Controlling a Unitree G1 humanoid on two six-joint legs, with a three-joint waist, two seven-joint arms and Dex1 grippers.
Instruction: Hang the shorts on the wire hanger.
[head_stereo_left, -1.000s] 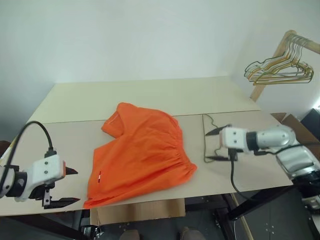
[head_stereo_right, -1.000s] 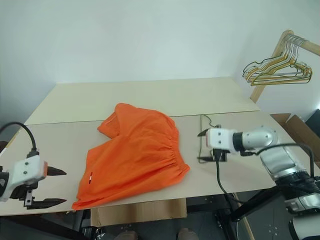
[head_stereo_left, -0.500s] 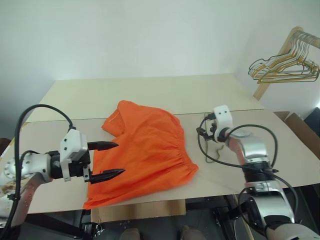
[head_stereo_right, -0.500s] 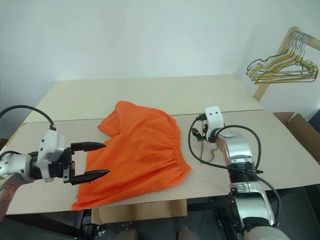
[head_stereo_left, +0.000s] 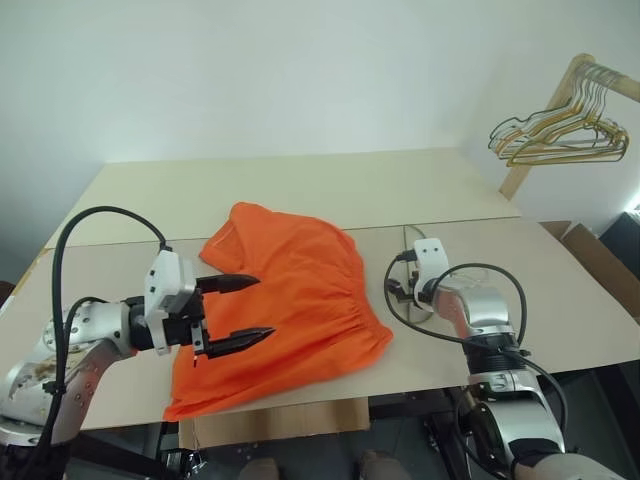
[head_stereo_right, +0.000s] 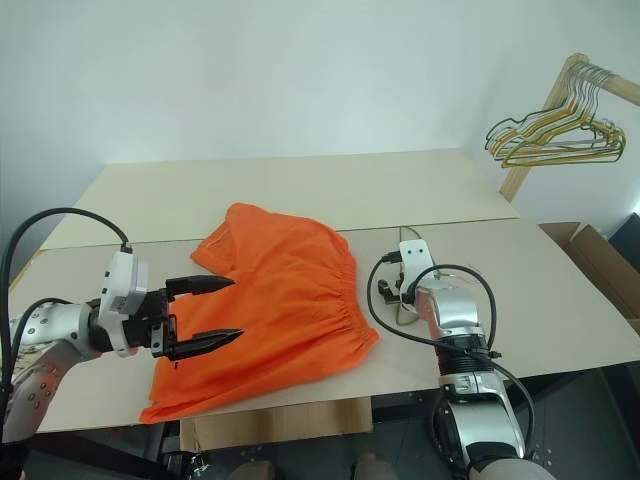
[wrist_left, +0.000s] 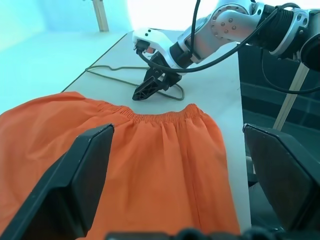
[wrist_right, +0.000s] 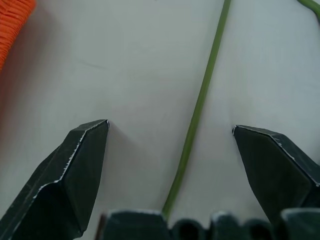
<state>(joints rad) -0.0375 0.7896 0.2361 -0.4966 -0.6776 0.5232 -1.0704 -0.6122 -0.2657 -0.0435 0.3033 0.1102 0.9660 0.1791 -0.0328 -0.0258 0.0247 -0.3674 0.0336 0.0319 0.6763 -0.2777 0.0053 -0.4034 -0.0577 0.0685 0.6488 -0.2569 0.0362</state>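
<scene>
The shorts (head_stereo_left: 285, 295) lie spread flat near the middle of the pale surface (head_stereo_left: 300, 190), gathered waistband toward the robot's right. The left hand (head_stereo_left: 242, 312) hovers over their left part, fingers spread wide, pointing across the fabric and holding nothing. The wire hanger (wrist_left: 131, 76) lies flat on the surface just beside the waistband, apart from it. The right hand (wrist_right: 170, 150) points down right over the hanger, fingers spread, with one thin wire running between them; nothing is pinched.
</scene>
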